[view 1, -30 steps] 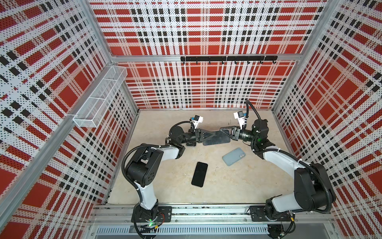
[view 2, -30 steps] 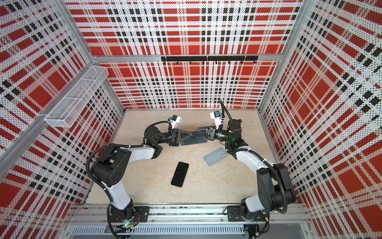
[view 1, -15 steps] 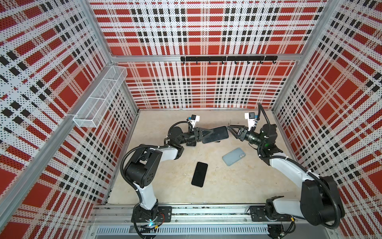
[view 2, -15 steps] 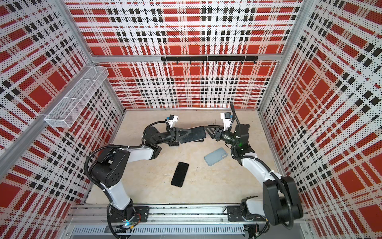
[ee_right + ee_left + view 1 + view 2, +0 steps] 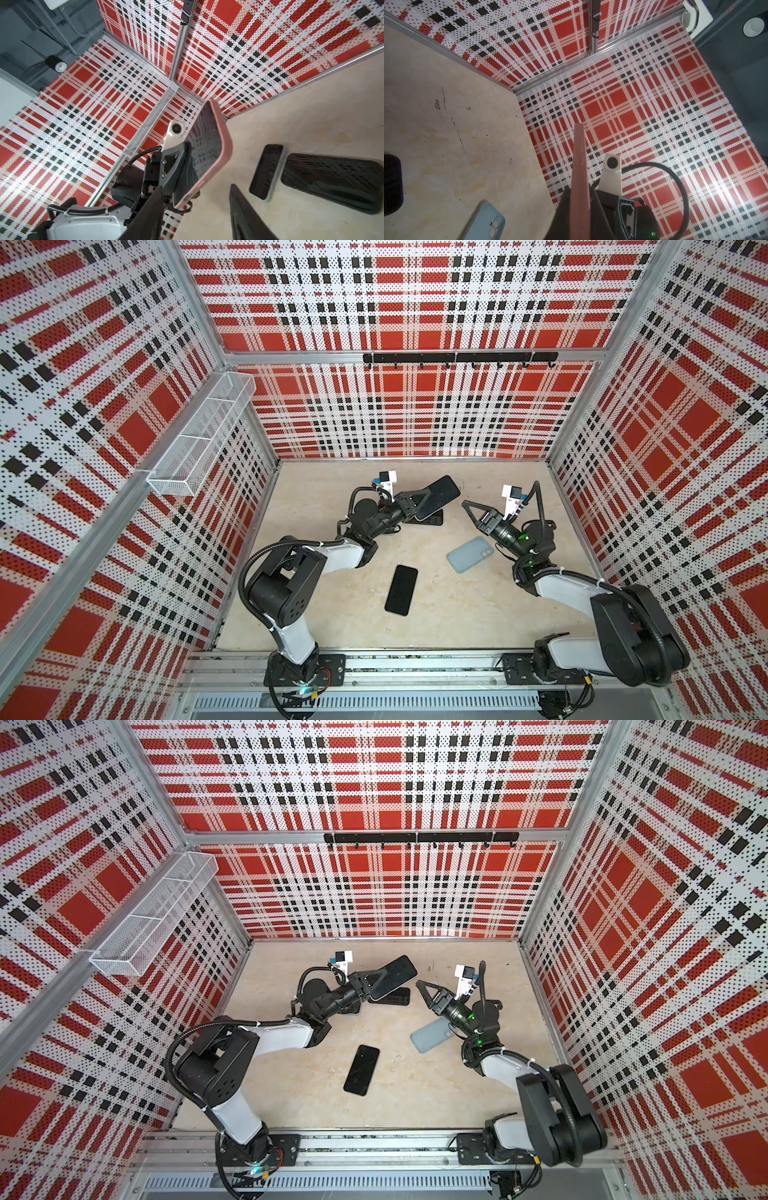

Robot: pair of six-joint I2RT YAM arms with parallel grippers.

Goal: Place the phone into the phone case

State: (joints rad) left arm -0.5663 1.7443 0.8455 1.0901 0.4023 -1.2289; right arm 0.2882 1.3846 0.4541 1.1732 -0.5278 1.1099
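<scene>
- Pinching the phone (image 5: 444,489) by one end in the left gripper (image 5: 424,502), lifted off the table (image 5: 457,614) on the far side of the blue case (image 5: 469,554).
- Looks seated in the pink case (image 5: 225,145); check every corner before trusting it.
- With the right gripper (image 5: 468,509) spread and empty just beyond the blue case, clear of the phone, bring it in square on the free end, squeeze gently, no twisting.
- Leave the black phone (image 5: 401,590) beside the blue case alone.

My stereo head looks steeply down from the front, both eyes sharing the whole tabletop (image 5: 457,614). My wrist cameras (image 5: 176,128) sit close, facing each other across the pink-edged phone (image 5: 207,149).
</scene>
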